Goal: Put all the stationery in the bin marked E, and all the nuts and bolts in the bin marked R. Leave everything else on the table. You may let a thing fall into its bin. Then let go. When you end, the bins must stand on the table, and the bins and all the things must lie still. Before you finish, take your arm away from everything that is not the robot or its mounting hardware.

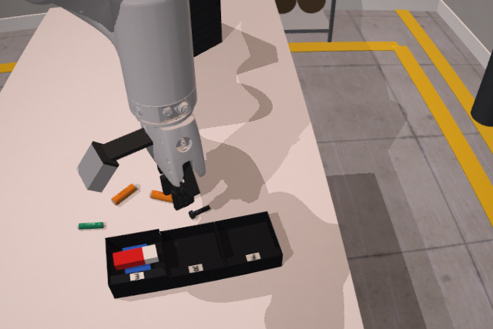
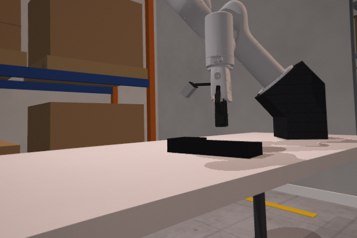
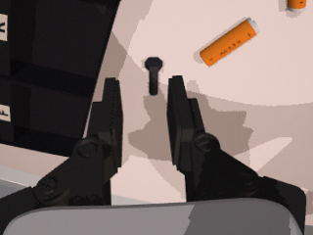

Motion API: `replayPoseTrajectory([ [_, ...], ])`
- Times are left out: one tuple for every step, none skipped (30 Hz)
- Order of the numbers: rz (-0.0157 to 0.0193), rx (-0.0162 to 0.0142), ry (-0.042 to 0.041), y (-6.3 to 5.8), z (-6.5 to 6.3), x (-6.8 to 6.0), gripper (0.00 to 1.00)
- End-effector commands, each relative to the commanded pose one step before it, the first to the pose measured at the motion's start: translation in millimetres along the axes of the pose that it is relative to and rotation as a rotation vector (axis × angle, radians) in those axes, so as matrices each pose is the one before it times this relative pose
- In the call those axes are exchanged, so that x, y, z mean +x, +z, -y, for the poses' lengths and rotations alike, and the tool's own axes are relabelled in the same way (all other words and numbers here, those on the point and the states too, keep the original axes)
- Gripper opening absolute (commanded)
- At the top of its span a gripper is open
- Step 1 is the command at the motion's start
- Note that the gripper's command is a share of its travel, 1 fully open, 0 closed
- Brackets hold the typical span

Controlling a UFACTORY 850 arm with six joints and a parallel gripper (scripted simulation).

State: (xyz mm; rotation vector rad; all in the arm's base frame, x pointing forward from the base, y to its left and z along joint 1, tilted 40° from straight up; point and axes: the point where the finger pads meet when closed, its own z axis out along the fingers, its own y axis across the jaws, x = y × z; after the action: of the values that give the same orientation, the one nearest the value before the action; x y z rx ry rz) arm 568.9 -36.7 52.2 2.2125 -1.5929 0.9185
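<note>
A black bolt [image 1: 199, 211] [image 3: 153, 73] lies on the table just behind the row of bins. My gripper [image 1: 182, 198] [image 2: 221, 122] [image 3: 144, 96] hangs above the table right over the bolt, fingers a little apart, with nothing between them. In the wrist view the bolt shows on the table between the fingertips. The bin marked E [image 1: 119, 291] holds a red and white eraser [image 1: 133, 258] on top of a blue thing [image 1: 137, 271]. The bin marked R [image 1: 199, 279] [image 3: 59, 46] next to it looks empty.
Two orange batteries [image 1: 124, 193] [image 1: 160, 195] [image 3: 229, 42] and a green one [image 1: 91, 225] lie left of the bolt. A third bin marked F [image 1: 259, 267] ends the row [image 2: 218, 148]. The black robot base [image 2: 299, 108] stands at the back.
</note>
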Motion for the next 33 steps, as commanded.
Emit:
replayPoseTrajectory([
  [-0.00040,0.00165,-0.00394,-3.92,-9.24,-39.38,0.29],
  [0.00000,-0.00001,0.00000,0.00,-0.64,-2.83,0.29],
  [0.00000,-0.00001,0.00000,0.00,-0.42,-2.06,0.29],
  [0.00000,0.00000,0.00000,0.00,-0.21,-1.32,0.29],
  [0.00000,0.00000,0.00000,0.00,-0.03,-0.65,0.29],
  [0.00000,0.00000,0.00000,0.00,0.00,0.00,0.29],
  [0.00000,0.00000,0.00000,0.00,0.00,0.00,0.29],
  [0.00000,0.00000,0.00000,0.01,0.22,0.56,0.29],
  [0.00002,-0.00002,-0.00001,-0.03,0.26,0.78,0.29],
  [-0.00001,0.00002,0.00001,0.02,0.20,0.80,0.29],
  [-0.00001,0.00002,0.00001,0.02,0.19,0.85,0.29],
  [-0.00001,0.00001,0.00001,0.01,0.18,0.86,0.29],
  [-0.00001,0.00001,0.00000,0.01,0.16,0.84,0.29],
  [0.00000,0.00000,0.00000,0.00,0.15,0.79,0.29],
  [0.00000,0.00000,0.00000,0.00,0.13,0.73,0.29],
  [0.00000,0.00000,0.00000,0.00,0.11,0.66,0.29],
  [0.00000,0.00000,0.00000,0.00,0.10,0.59,0.29],
  [0.00000,0.00000,0.00000,0.00,0.09,0.52,0.29],
  [0.00000,0.00000,0.00000,0.00,0.08,0.46,0.29],
  [0.00000,0.00000,0.00000,0.00,0.07,0.39,0.29],
  [0.00000,0.00000,0.00000,0.00,0.06,0.34,0.29],
  [0.00000,0.00000,0.00000,0.00,0.05,0.28,0.29],
  [0.00000,0.00000,0.00000,0.00,0.00,0.00,0.29],
  [0.00000,0.00000,0.00000,0.00,0.00,0.00,0.29],
  [0.00001,-0.00001,0.00000,-0.01,0.04,0.18,0.29],
  [0.00000,0.00000,0.00000,0.00,0.02,0.13,0.29],
  [0.00000,0.00000,0.00000,0.00,0.02,0.12,0.29],
  [0.00000,0.00000,0.00000,0.00,0.02,0.10,0.29],
  [0.00000,0.00000,0.00000,0.00,0.02,0.09,0.29],
  [0.00000,0.00000,0.00000,0.00,0.01,0.08,0.29],
  [0.00000,0.00000,0.00000,0.00,0.01,0.07,0.29],
  [0.00000,0.00000,0.00000,0.00,0.01,0.06,0.29],
  [0.00000,0.00000,0.00000,0.00,0.01,0.05,0.29],
])
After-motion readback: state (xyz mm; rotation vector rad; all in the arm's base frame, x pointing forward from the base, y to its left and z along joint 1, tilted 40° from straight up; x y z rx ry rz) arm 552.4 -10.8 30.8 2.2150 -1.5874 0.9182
